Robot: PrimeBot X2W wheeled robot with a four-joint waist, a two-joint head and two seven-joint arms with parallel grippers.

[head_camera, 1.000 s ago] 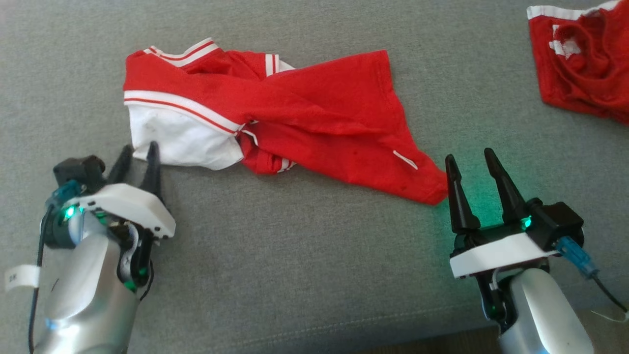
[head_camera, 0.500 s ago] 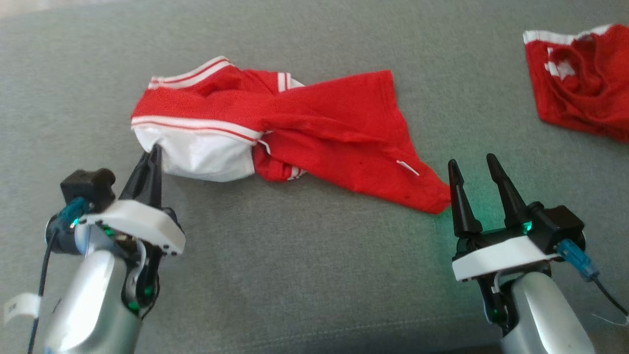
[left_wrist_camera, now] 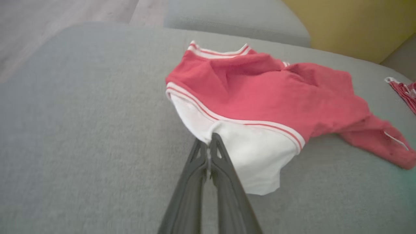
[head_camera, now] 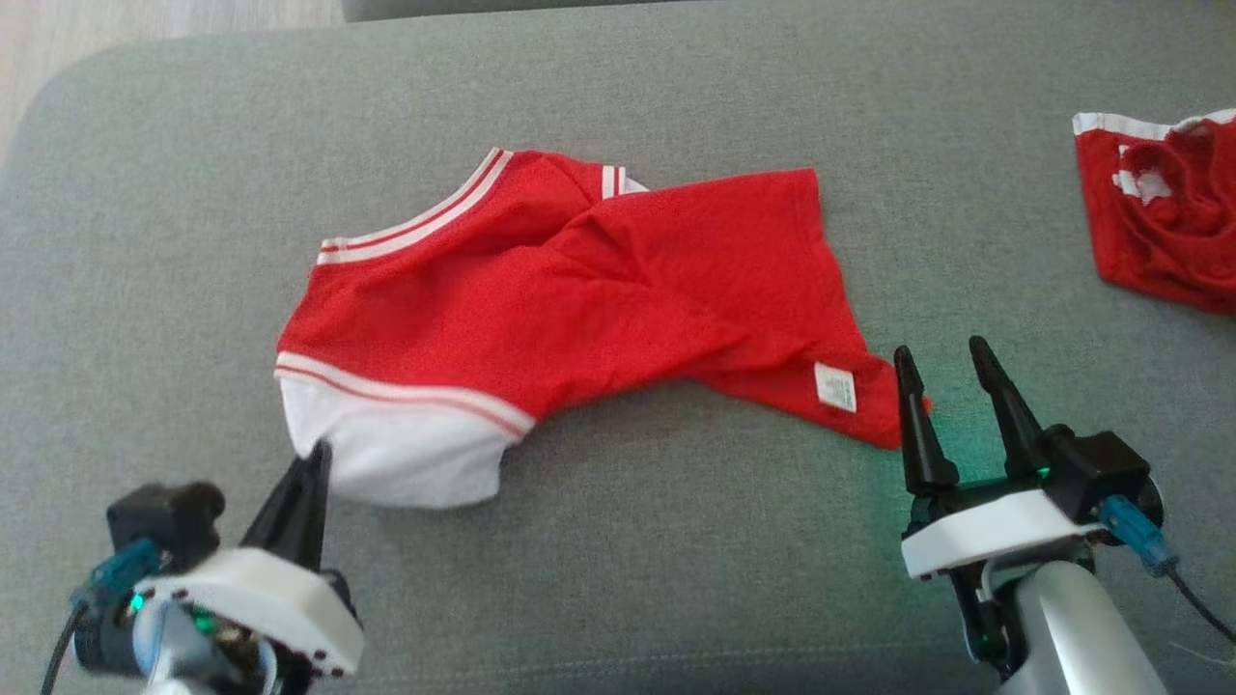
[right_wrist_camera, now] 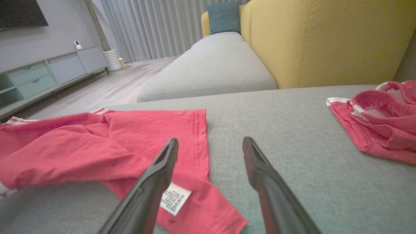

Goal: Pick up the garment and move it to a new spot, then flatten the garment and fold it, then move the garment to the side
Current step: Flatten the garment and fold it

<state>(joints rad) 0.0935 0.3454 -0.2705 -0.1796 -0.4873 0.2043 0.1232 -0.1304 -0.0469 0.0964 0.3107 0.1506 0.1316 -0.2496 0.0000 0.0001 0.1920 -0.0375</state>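
Note:
The garment (head_camera: pixel 579 290) is a red shirt with white striped trim and a white panel, lying partly spread on the grey cushion (head_camera: pixel 676 579). My left gripper (head_camera: pixel 317 452) is shut on the lower left edge of the white panel (head_camera: pixel 406 463); in the left wrist view the closed fingertips (left_wrist_camera: pixel 209 140) pinch that white cloth (left_wrist_camera: pixel 253 156). My right gripper (head_camera: pixel 940 349) stands open just right of the shirt's red corner, near the white care label (head_camera: pixel 836 386). In the right wrist view the open gripper (right_wrist_camera: pixel 210 141) hovers over the red hem (right_wrist_camera: pixel 195 143) and the label (right_wrist_camera: pixel 174 198).
A second crumpled red and white garment (head_camera: pixel 1168 232) lies at the cushion's far right, seen also as a garment (right_wrist_camera: pixel 380 126) in the right wrist view. The cushion's rounded corner and wooden floor (head_camera: pixel 145 19) lie far left. A yellow sofa back (right_wrist_camera: pixel 325 39) rises behind.
My left gripper shut on the white panel's edge and pulled it toward me; the twisted shirt has opened out, showing its label. The camera has shifted. The right gripper stays open.

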